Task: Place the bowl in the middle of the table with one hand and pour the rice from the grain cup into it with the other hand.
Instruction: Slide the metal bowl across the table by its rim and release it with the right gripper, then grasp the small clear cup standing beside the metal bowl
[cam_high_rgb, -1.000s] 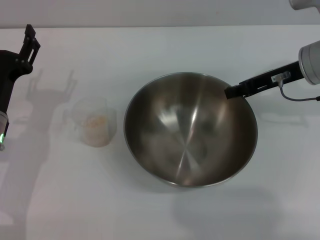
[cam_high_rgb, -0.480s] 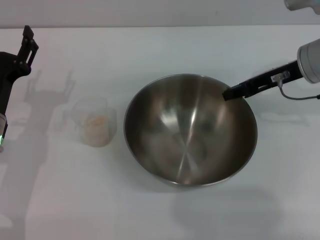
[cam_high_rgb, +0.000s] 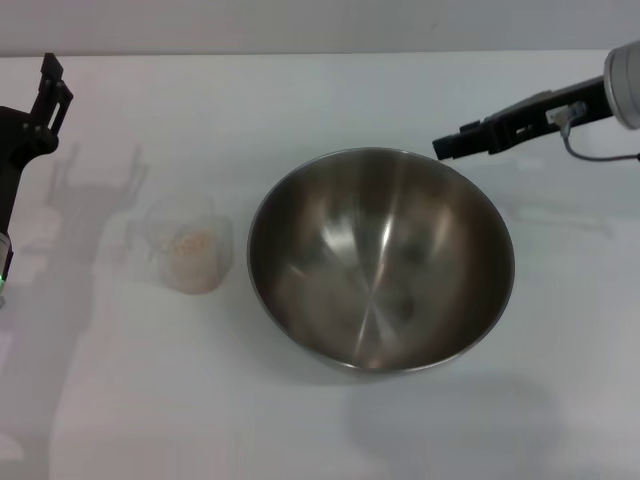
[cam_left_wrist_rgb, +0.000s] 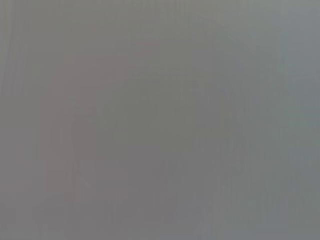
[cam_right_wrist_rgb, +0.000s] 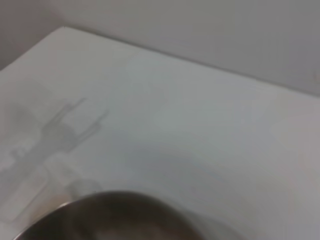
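The steel bowl (cam_high_rgb: 380, 260) sits on the white table (cam_high_rgb: 300, 100) near its middle; its rim also shows in the right wrist view (cam_right_wrist_rgb: 110, 220). The clear grain cup (cam_high_rgb: 190, 245) stands just left of the bowl, upright, with rice (cam_high_rgb: 193, 243) in it. My right gripper (cam_high_rgb: 445, 147) hovers just beyond the bowl's far right rim, apart from it, open and empty. My left gripper (cam_high_rgb: 52, 82) is raised at the far left, behind and left of the cup, open and empty. The left wrist view shows only plain grey.
The table's far edge (cam_high_rgb: 320, 53) runs along the top of the head view, with a grey wall (cam_right_wrist_rgb: 200, 30) behind it. The left arm's shadow falls on the table left of the cup.
My right gripper has come off the bowl's far right rim and moved up and back from it. The bowl stays put. The left arm has shifted slightly left.
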